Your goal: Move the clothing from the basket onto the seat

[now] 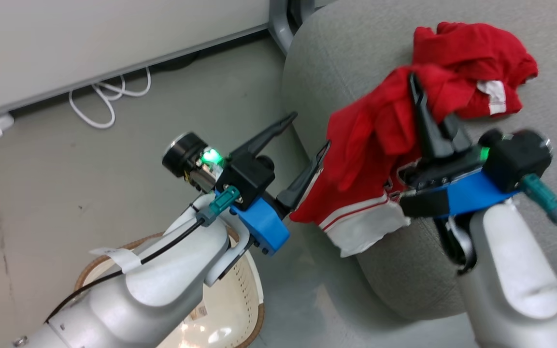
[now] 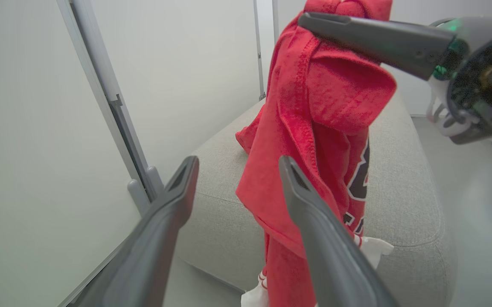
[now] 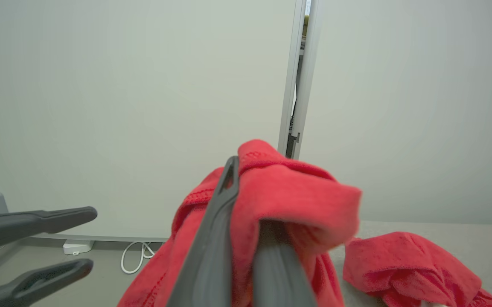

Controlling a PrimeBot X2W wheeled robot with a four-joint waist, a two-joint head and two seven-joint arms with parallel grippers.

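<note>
grey seat (image 1: 355,58) upholstery carries one crumpled red garment (image 1: 471,63) on top. a second red garment (image 1: 365,145), white-trimmed, hangs over the seat's rounded edge, pinched in the right gripper (image 1: 413,82), whose fingers are closed on its fabric. just beside it the left gripper (image 1: 309,130) stands spread wide, holding nothing. below, the basket (image 1: 254,299) sits on the floor (image 1: 114,169); a white cable (image 1: 109,104) lies by the wall (image 1: 90,38).

Basket (image 1: 244,295) mostly behind left forearm (image 1: 162,280), cut at bottom edge; clothing (image 2: 314,111) number partly hidden.

Clothing (image 1: 471,58) on seat (image 1: 355,48); basket (image 1: 245,290) left of seat.
</note>
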